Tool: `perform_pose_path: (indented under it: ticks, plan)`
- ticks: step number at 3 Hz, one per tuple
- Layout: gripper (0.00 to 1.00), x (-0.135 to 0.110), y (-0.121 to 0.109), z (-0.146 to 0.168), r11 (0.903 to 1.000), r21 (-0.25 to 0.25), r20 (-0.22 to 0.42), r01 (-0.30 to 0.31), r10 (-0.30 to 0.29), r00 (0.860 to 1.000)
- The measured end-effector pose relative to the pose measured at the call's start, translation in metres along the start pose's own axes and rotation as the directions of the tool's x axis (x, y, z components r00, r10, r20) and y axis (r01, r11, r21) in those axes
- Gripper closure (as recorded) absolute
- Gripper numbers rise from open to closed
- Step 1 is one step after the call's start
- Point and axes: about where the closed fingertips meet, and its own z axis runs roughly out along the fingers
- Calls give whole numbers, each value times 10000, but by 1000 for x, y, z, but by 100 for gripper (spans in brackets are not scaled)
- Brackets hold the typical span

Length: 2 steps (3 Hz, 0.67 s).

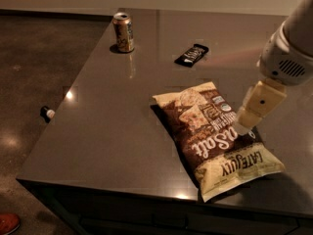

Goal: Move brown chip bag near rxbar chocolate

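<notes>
The brown chip bag [215, 136] lies flat on the dark table [112, 111], near its front right, with "Sea Salt" script and cream ends. The rxbar chocolate [191, 55], a small black bar, lies farther back, clear of the bag. My gripper [244, 125] comes in from the right on a white arm and hangs just over the bag's right edge, its cream tip pointing down at the bag. I cannot tell if it touches the bag.
A gold drink can [123, 32] stands at the table's back left. A small dark object [47, 113] lies on the floor to the left. A red object [7, 223] shows at the bottom left corner. The table's front edge is close below the bag.
</notes>
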Motion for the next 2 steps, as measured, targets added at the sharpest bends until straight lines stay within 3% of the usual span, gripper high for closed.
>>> perform_pose_path:
  ticks: [2]
  plan:
    - [0,-20,-3,38,9924,-138,155,-1224,1226,9923]
